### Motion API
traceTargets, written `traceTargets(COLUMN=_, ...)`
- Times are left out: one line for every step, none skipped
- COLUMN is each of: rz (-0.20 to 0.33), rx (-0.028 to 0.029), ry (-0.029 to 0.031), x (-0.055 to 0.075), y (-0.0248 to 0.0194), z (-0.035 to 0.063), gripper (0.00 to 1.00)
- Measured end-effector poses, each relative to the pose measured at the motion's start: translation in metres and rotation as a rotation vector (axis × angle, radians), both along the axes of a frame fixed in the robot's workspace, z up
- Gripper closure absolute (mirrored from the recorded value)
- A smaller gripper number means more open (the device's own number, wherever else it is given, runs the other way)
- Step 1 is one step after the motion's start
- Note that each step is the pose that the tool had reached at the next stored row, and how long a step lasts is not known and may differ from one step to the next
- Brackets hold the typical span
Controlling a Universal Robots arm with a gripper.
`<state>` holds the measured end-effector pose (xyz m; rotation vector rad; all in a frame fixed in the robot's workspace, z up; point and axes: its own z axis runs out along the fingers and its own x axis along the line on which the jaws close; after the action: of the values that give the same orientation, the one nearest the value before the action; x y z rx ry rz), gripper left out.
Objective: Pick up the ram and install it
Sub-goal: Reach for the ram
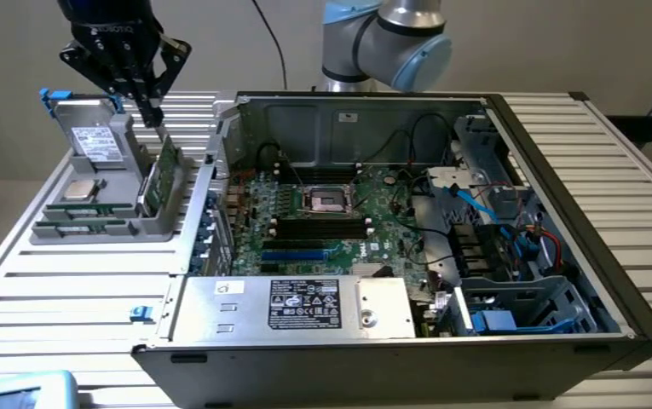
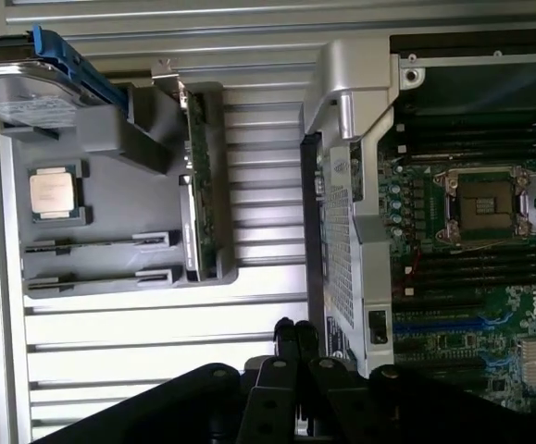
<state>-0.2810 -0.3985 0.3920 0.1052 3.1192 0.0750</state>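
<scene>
Hovering closed, empty black fingers [image 1: 148,106] [image 2: 287,339] at one o'clock of the thin green circuit-board ram stick [image 1: 165,175] [image 2: 197,180], likely light, stiff and fragile, best pinched by its upper long edge.

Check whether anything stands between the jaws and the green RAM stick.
Nothing visible does. The black jaws hang well above and behind the long green RAM stick, which stands on edge in the grey plastic holder; the silver boxy drive stands behind it.

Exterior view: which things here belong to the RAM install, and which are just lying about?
Job in hand: RAM stick, standing on edge in the grey holder; end effector, well above and behind it, shut and empty; memory slots inside the open computer case.

Lying about: hard drive with blue tabs; processor chip; power supply.
</scene>
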Motion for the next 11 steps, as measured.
traceTargets(rz=0.000, rx=0.0000, ry=0.0000, x=-0.004, y=0.0003, z=-0.0003, gripper=0.89)
traceTargets(rz=0.000, rx=0.0000, ry=0.0000, x=-0.009, y=0.0006, z=-0.0006, gripper=0.89)
traceTargets(rz=0.000, rx=0.0000, ry=0.0000, x=-0.014, y=0.0010, z=-0.0009, gripper=0.89)
traceTargets(rz=0.000, rx=0.0000, ry=0.0000, x=-0.018, y=0.0014, z=-0.0013, gripper=0.89)
traceTargets(rz=0.000, rx=0.0000, ry=0.0000, x=-0.023, y=0.0021, z=-0.0018, gripper=0.89)
traceTargets(rz=0.000, rx=-0.0001, ry=0.0000, x=-0.027, y=0.0029, z=-0.0024, gripper=0.89)
traceTargets(rz=0.000, rx=-0.0002, ry=0.0000, x=-0.032, y=0.0038, z=-0.0030, gripper=0.89)
traceTargets(rz=0.000, rx=-0.0005, ry=0.0001, x=-0.036, y=0.0048, z=-0.0036, gripper=0.89)
traceTargets(rz=0.000, rx=-0.0007, ry=0.0000, x=-0.041, y=0.0057, z=-0.0042, gripper=0.89)
traceTargets(rz=0.000, rx=-0.0009, ry=-0.0001, x=-0.045, y=0.0066, z=-0.0049, gripper=0.89)
traceTargets(rz=0.000, rx=-0.0010, ry=0.0000, x=-0.050, y=0.0075, z=-0.0055, gripper=0.89)
